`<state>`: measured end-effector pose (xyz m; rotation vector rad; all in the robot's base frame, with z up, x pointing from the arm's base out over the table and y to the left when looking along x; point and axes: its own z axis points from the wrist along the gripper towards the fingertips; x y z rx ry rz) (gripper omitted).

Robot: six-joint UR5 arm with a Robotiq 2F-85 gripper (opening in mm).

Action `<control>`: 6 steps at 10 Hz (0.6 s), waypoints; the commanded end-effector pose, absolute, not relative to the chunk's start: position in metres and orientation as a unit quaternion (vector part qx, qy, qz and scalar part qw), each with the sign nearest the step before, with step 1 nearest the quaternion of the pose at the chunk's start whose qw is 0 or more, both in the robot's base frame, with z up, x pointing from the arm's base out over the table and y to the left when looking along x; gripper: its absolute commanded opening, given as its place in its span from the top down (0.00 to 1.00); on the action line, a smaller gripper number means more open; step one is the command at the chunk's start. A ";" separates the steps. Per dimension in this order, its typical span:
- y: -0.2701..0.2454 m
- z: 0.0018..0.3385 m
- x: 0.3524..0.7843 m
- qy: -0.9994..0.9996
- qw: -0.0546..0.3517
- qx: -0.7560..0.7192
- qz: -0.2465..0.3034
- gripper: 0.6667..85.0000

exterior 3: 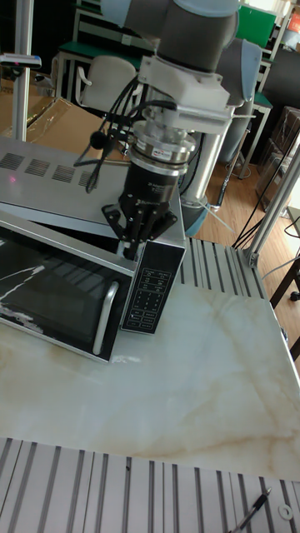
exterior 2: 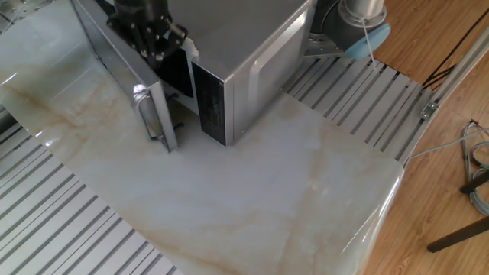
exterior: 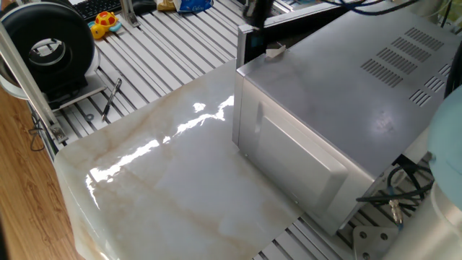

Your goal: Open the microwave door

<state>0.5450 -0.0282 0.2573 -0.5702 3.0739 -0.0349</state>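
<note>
The silver-grey microwave point(exterior: 346, 94) stands on a marble slab point(exterior: 166, 180). Its vent slots show in one fixed view, and the casing point(exterior 2: 244, 46) shows in the other fixed view too. The microwave door point(exterior 2: 114, 65), a black-framed panel with a dark window and a silver handle point(exterior 2: 147, 116), stands partly swung out from the cavity. The tall fixed view shows the door point(exterior 3: 50, 291) beside the keypad panel point(exterior 3: 152, 287). My black gripper point(exterior 3: 133, 240) reaches down behind the door's top free corner. Its fingers look shut together in the gap between door and casing. The gripper point(exterior 2: 155, 47) does not hide that corner.
A small white piece point(exterior: 274, 50) lies on the microwave's top front corner. A black round device point(exterior: 47, 43), a yellow toy point(exterior: 106, 22) and a pen-like tool point(exterior: 110, 97) lie on the slatted bench at the left. Cables point(exterior: 404, 191) hang behind the microwave. The arm's base point(exterior 2: 359, 30) stands beside it.
</note>
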 end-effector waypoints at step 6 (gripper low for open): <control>-0.012 0.257 0.541 0.991 0.009 -0.131 -0.014 1.00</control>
